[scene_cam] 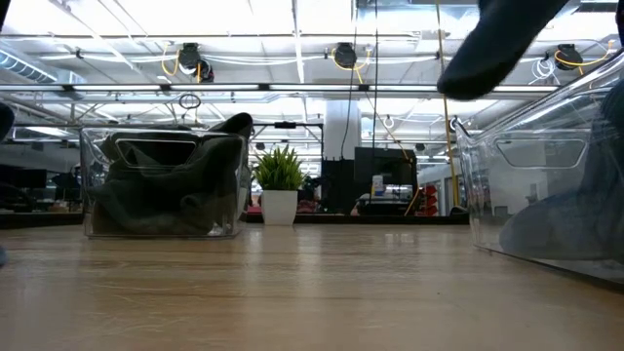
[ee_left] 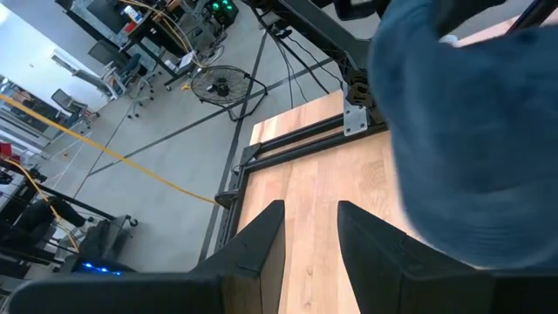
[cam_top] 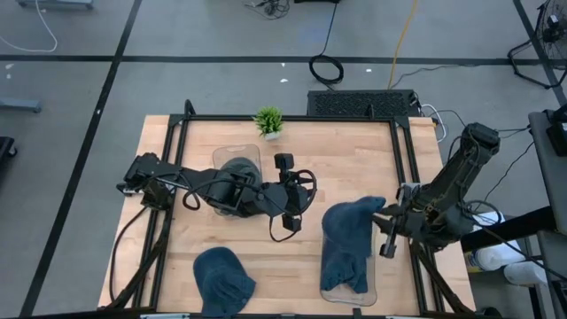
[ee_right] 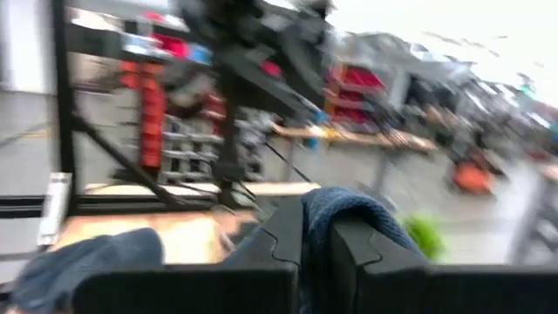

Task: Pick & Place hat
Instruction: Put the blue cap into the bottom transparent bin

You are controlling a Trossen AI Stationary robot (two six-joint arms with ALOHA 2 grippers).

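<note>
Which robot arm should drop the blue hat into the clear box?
The right one. Its hand already pinches the blue hat over the clear box on the right. The left hand is open at mid-table, holding nothing.

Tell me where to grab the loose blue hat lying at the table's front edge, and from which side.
Grip the blue hat on the raised fold of its crown, coming straight down from above. It lies slumped flat on the table, so no edge stands up for a side approach. The left gripper, open and empty, is the nearer one; the right gripper holds another hat.
</note>
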